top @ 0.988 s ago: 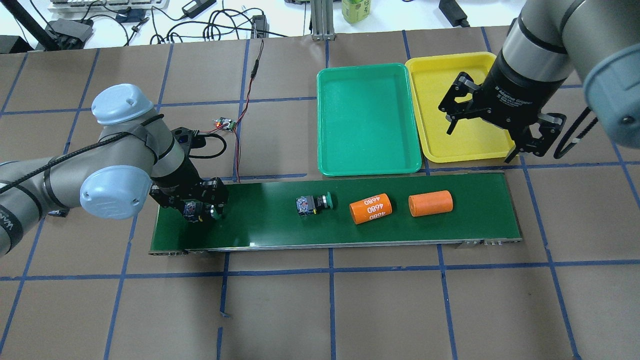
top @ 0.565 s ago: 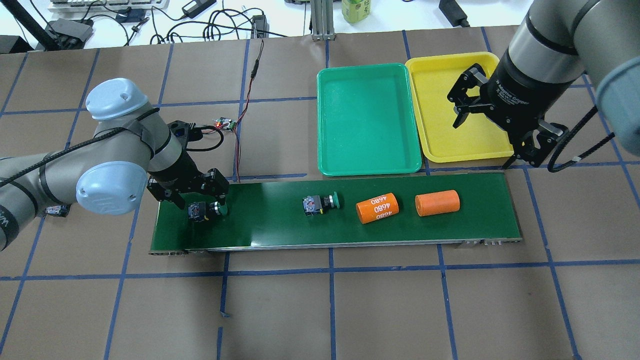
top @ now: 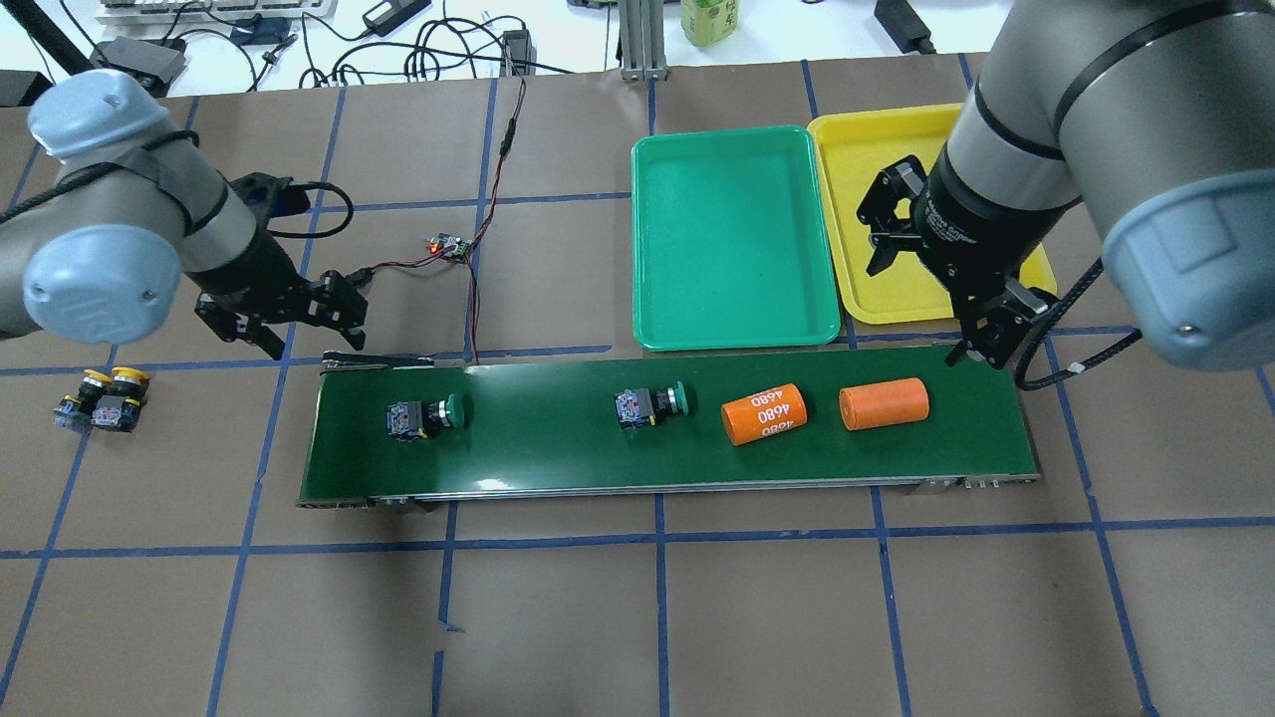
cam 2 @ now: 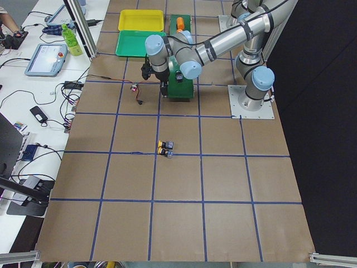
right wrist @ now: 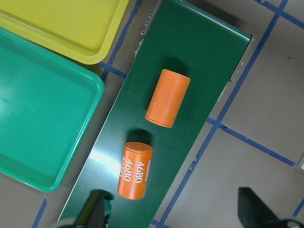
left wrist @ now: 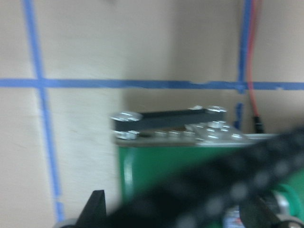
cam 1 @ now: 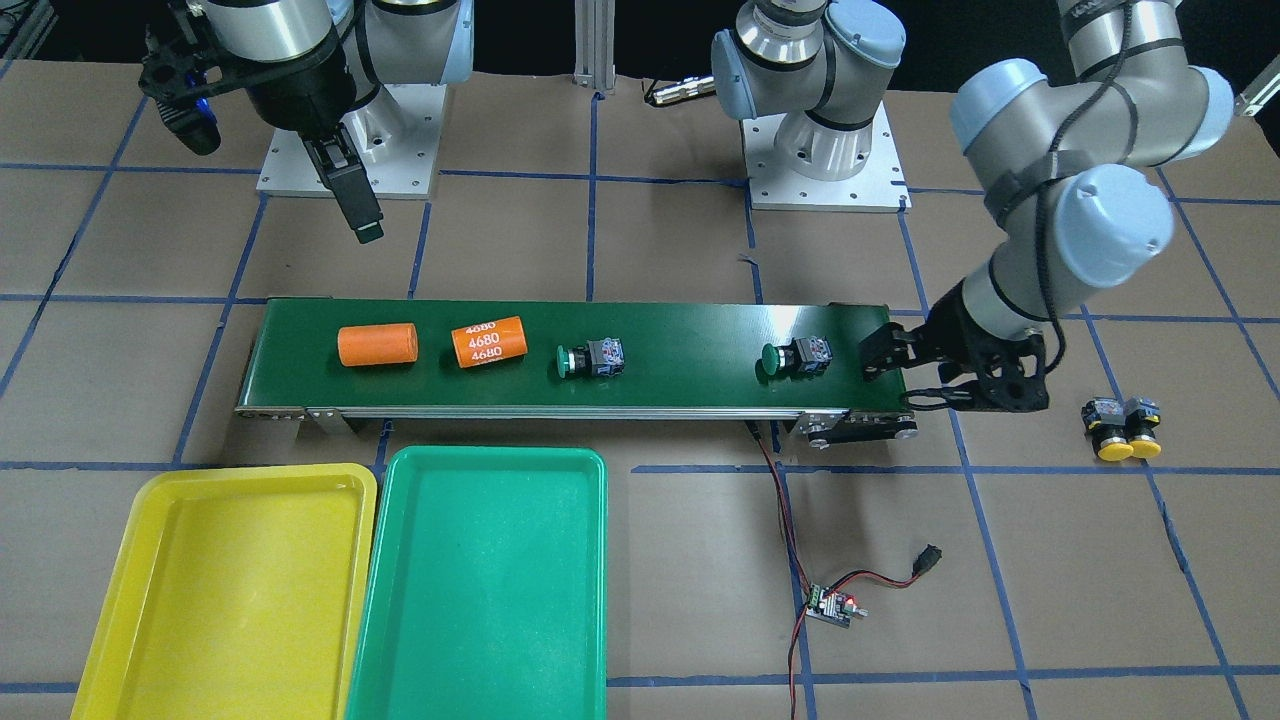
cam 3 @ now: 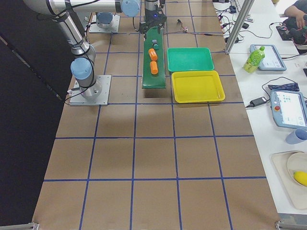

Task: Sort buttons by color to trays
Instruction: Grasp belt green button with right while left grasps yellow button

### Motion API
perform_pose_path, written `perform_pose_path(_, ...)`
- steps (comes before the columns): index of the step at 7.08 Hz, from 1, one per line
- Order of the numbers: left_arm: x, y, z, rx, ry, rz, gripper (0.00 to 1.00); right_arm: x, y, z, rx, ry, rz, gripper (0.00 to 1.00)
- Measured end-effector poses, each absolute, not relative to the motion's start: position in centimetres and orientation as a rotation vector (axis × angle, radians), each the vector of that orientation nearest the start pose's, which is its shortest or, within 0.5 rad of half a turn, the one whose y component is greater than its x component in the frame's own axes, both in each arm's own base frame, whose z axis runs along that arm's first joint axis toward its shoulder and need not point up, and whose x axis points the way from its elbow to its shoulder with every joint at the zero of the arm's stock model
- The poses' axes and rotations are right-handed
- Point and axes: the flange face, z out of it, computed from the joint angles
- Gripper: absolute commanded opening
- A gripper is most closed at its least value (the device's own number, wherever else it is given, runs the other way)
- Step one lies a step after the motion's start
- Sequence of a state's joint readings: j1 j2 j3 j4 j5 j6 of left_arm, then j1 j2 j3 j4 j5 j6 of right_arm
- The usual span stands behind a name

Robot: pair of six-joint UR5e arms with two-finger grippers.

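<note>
Two green-capped buttons lie on the dark-green belt (top: 558, 448), one near its left end (top: 428, 416) (cam 1: 797, 357) and one mid-belt (top: 652, 406) (cam 1: 590, 358). Two yellow-capped buttons (top: 105, 398) (cam 1: 1120, 428) lie together on the table left of the belt. The green tray (top: 737, 239) and the yellow tray (top: 877, 179) stand empty beyond the belt. My left gripper (top: 279, 319) is open and empty, just off the belt's far-left corner. My right gripper (top: 931, 284) is open and empty high above the belt's right part.
Two orange cylinders lie on the belt's right part, one marked 4680 (top: 764, 414) and one plain (top: 884, 403); both show in the right wrist view (right wrist: 135, 170) (right wrist: 167, 98). A small circuit board (top: 450, 246) with red and black wires lies beyond the belt's left end.
My left gripper rose from the green button on the belt and drew back to the far left, uncovering the yellow buttons. The belt's things shifted right. My right gripper moved toward the belt.
</note>
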State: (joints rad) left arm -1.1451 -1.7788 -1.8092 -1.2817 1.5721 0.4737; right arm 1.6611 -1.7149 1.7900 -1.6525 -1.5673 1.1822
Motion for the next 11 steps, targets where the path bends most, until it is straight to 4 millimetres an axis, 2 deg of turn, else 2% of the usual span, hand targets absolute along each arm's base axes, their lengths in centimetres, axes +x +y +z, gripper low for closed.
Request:
perform_pose_path(2,22.2,-52.5,27.3,0.181,3.137,0.162,1.0,17.5,-41.8,43.8,1.621,2.666,-0.011,1.0)
perform_pose_path(3,26.9,-52.1,26.2,0.224,3.104,0.136,1.0,17.7,-41.7,42.9,1.614,2.67,-0.004,1.0)
perform_pose_path(4,30.2,-52.6,25.4,0.276,3.076,0.112,1.0,18.1,-41.5,42.2,1.608,2.678,0.008,1.0)
perform_pose_path(5,32.2,-53.0,24.5,0.321,3.066,0.111,1.0,18.5,-41.5,41.6,1.612,2.68,0.021,1.0)
perform_pose_path(7,34.6,-52.5,21.9,0.338,3.091,0.138,1.0,20.1,-42.2,40.1,1.64,2.659,0.016,1.0)
perform_pose_path(9,35.5,-52.5,20.1,0.331,3.11,0.158,1.0,23.6,-43.2,37.9,1.689,2.611,-0.019,1.0)
perform_pose_path(11,35.9,-52.7,19.6,0.333,3.11,0.163,1.0,25.6,-44.9,35.4,1.705,2.571,-0.05,1.0)
